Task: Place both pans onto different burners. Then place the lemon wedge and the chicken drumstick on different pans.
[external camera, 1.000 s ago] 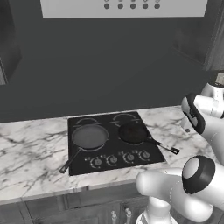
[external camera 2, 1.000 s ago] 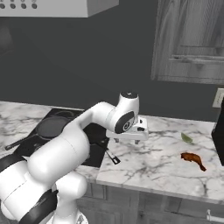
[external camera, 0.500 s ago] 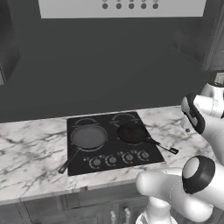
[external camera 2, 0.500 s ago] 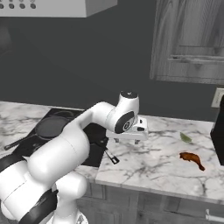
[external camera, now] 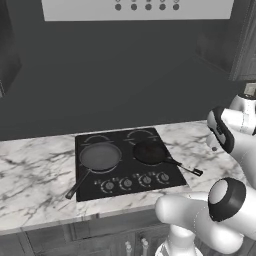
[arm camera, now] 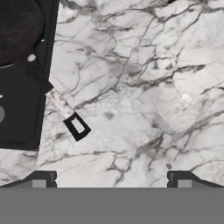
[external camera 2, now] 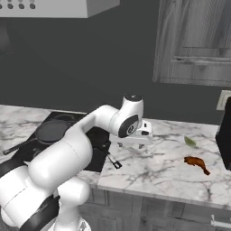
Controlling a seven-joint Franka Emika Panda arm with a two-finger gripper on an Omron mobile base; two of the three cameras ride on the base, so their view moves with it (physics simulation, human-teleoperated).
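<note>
Nothing on the counter has shifted; the arm holds almost the same pose. Its gripper (arm camera: 112, 177) hangs released, jaws wide, over bare marble. Below-left in the hand view lies the black pan (external camera: 149, 152)'s handle; the pan itself (external camera: 100, 156) sits beyond, while the drumstick (external camera 2: 196, 162) and lemon wedge (external camera 2: 190, 141) lie rightward.

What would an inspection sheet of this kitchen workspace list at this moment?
Surface: marble counter holding a black cooktop.
Job's things: grey pan and black pan on separate burners, the black pan's handle reaching over the cooktop's right edge; lemon wedge and chicken drumstick apart on the counter to the right, not yet in pans.
Clutter: nothing seen.
Grippers: gripper open, empty, over bare marble beside the pan handle's end.
Cables: nothing seen.
Surroundings: range hood above, wooden cabinet, wall outlet.
</note>
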